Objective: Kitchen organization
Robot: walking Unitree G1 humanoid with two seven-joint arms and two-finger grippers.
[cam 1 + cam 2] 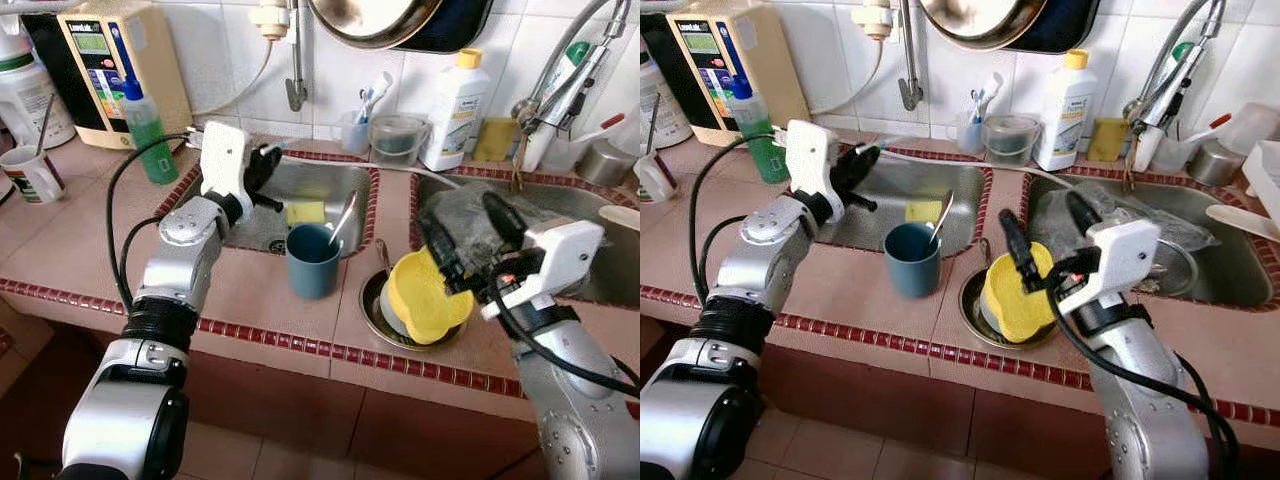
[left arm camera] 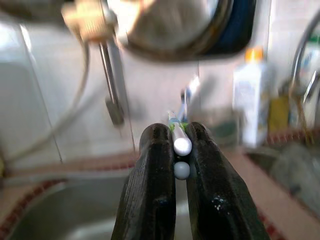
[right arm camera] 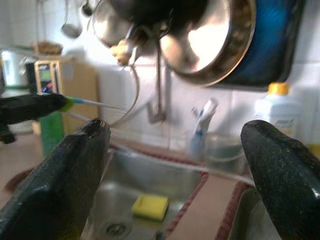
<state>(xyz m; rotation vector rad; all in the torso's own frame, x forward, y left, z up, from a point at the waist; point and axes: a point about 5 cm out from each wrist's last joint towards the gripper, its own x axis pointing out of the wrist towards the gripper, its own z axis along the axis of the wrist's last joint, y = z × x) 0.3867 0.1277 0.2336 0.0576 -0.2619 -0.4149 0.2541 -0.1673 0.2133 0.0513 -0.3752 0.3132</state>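
Note:
My left gripper (image 1: 266,163) hovers over the back edge of the left sink (image 1: 345,180), shut on a thin white toothbrush (image 2: 181,145) with a green band. A cup of toothbrushes (image 1: 357,125) stands against the tiled wall behind that sink. My right gripper (image 1: 470,235) is open above a yellow plastic cup (image 1: 425,295), which lies tilted in a steel plate (image 1: 372,305) on the counter between the sinks. Its fingers (image 1: 440,250) are well above the cup's rim. A blue-grey cup (image 1: 312,262) holding a spoon stands at the left sink's front edge.
A yellow sponge (image 1: 305,212) lies in the left sink. The right sink (image 1: 600,270) holds dishes and a plastic bag. Along the wall are a green bottle (image 1: 150,135), a clear tub (image 1: 398,140), a white bottle (image 1: 455,110), a tap (image 1: 560,80) and a hanging pan (image 1: 375,20). A mug (image 1: 32,172) stands far left.

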